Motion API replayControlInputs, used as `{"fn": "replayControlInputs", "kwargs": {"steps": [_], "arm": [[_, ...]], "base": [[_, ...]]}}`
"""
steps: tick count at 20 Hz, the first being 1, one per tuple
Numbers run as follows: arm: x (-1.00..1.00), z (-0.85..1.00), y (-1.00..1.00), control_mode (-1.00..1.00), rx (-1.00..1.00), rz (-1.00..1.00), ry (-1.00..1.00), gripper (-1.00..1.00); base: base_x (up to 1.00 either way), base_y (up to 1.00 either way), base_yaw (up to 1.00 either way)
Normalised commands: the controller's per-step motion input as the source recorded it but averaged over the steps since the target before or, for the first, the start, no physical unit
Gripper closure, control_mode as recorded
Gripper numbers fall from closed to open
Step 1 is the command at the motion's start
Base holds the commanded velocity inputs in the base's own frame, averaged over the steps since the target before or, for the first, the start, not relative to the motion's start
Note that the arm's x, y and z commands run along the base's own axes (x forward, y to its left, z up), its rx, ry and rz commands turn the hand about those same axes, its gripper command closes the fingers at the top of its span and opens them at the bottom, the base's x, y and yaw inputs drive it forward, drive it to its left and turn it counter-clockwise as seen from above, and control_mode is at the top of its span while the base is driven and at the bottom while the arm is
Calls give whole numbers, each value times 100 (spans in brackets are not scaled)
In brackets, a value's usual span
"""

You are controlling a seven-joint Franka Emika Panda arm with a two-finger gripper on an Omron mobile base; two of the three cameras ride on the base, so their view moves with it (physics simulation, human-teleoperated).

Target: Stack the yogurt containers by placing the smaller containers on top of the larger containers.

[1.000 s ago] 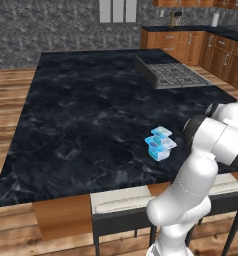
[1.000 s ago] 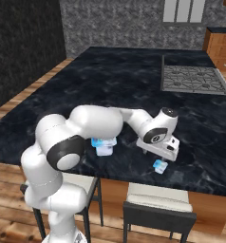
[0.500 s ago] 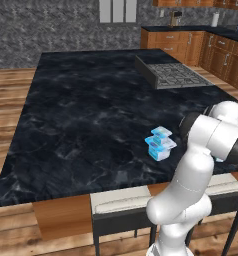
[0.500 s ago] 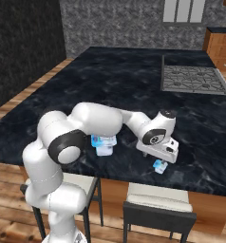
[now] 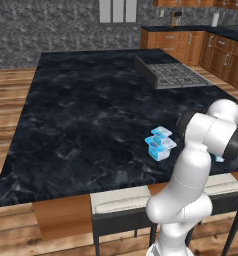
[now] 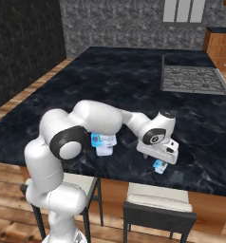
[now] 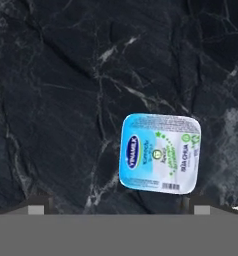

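The gripper (image 7: pixel 118 204) hangs over the dark counter (image 7: pixel 66 75) with its jaws spread wide and nothing between them. In the hand view its two tips rise far apart at the bottom, and a small cup (image 7: pixel 159 153) lies just ahead of them, closer to the right tip than to the left, its light-blue lid facing the camera. It touches neither tip.

In the right base view the gripper (image 6: pixel 161 160) points down at the counter's near edge, and the same cup (image 6: pixel 159 166) sits right under it on the stone. To the hand's left there, past the forearm, the tub (image 6: pixel 103 144) stands on the counter with a blue-lidded cup on top; the arm hides part of it. In the left base view the tub (image 5: pixel 161 148) and the cup (image 5: pixel 161 133) on it stand just left of the elbow. Farther back on the counter lies a cooktop (image 6: pixel 193 79), well apart from the hand
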Motion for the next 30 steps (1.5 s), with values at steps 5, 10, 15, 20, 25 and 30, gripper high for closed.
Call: {"fn": "replayControlInputs", "kwargs": {"steps": [5,10,15,20,25,30], "arm": [[2,-1,-10,-100,0,0,2,-100],[5,0,-12,-100,0,0,0,-100],[7,-15,0,-100,0,1,0,-100],[11,-23,-1,-100,0,0,0,-100],[8,-19,-5,-100,0,1,0,-100],[0,-1,-16,-100,0,0,0,-100]], "base": [[0,0,0],[0,0,0],[0,0,0],[0,0,0],[0,0,0],[0,0,0]]}}
